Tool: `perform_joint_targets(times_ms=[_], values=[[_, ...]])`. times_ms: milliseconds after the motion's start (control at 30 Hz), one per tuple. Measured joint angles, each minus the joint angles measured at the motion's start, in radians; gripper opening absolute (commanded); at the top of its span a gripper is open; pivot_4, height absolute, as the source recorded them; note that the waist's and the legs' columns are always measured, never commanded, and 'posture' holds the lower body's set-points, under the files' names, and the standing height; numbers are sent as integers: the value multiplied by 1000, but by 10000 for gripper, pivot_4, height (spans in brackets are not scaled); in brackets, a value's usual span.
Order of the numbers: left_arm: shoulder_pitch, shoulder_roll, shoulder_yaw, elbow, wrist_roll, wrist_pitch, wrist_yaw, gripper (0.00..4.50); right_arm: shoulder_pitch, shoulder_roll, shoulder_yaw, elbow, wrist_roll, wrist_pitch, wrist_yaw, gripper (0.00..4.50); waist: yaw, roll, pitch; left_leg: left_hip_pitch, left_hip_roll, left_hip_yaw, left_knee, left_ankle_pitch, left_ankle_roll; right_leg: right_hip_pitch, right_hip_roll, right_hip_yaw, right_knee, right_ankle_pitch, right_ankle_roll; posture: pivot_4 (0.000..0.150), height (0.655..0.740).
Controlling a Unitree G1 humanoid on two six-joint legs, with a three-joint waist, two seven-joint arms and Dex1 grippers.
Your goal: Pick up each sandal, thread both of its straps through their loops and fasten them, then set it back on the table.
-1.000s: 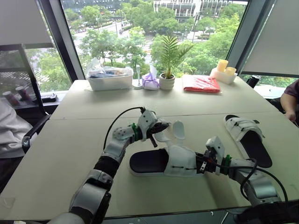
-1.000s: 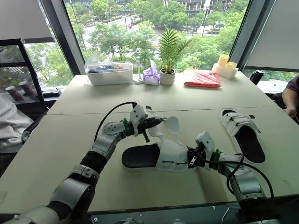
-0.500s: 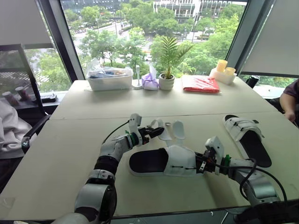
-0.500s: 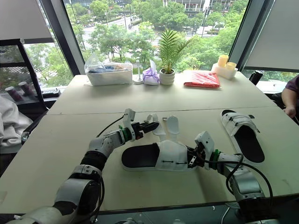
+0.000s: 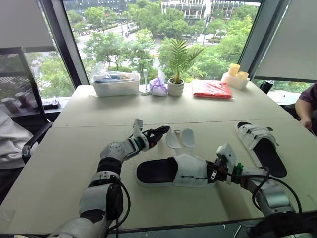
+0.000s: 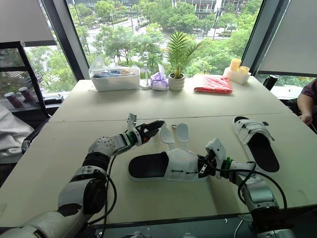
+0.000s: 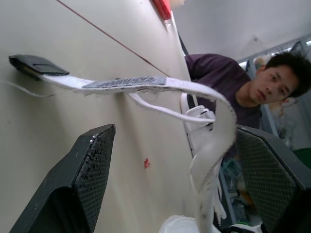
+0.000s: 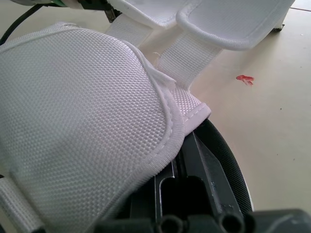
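Note:
A black-soled sandal [image 5: 168, 171] with a white upper lies in front of me on the table [image 5: 74, 163]. Its two loose white straps [image 5: 174, 140] stick up off the table behind it. My left gripper [image 5: 157, 133] hovers low just left of the strap ends and is open. In the left wrist view one strap [image 7: 126, 83] runs untouched between the spread fingers [image 7: 82, 179]. My right gripper [image 5: 214, 172] is shut on the sandal's right end, under the white upper [image 8: 82, 111]. A second sandal [image 5: 260, 148], with its straps across it, lies at the right.
Along the far edge stand a plastic bin [image 5: 116, 83], a purple bag [image 5: 159, 85], a potted plant [image 5: 177, 84], a red packet [image 5: 213, 89] and yellow cups [image 5: 236, 74]. A person's arm [image 5: 307, 106] rests at the table's right edge.
My left gripper opened and let go of the strap it held up. It then sank toward the table and drew left. The straps still stick up. The right gripper has not moved.

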Motion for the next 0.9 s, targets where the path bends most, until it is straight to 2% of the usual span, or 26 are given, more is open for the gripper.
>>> perform_joint_targets(times_ms=[300, 800, 900], values=[[-5, -1, 37, -1, -43, 21, 19, 39239, -5, 2, 3, 12, -1, -11, 0, 0, 0, 0, 0, 0, 0, 0, 0, 0, 0, 0, 0, 0, 0, 0, 0, 1500, 7388], [-147, -42, 135, 314, -43, -211, 124, 39239, -28, 24, 12, 32, -29, -29, 0, 0, -2, 0, 0, 3, 0, 0, -1, 0, 0, 0, 0, 0, 0, 2, -1, 1500, 7388], [-158, -42, 158, 356, -43, -257, 141, 32705, -30, 27, 11, 39, -30, -34, 0, 0, -2, -1, 0, 3, 0, 0, -1, 0, 0, 0, 0, 0, 0, 3, -1, 1500, 7388]])
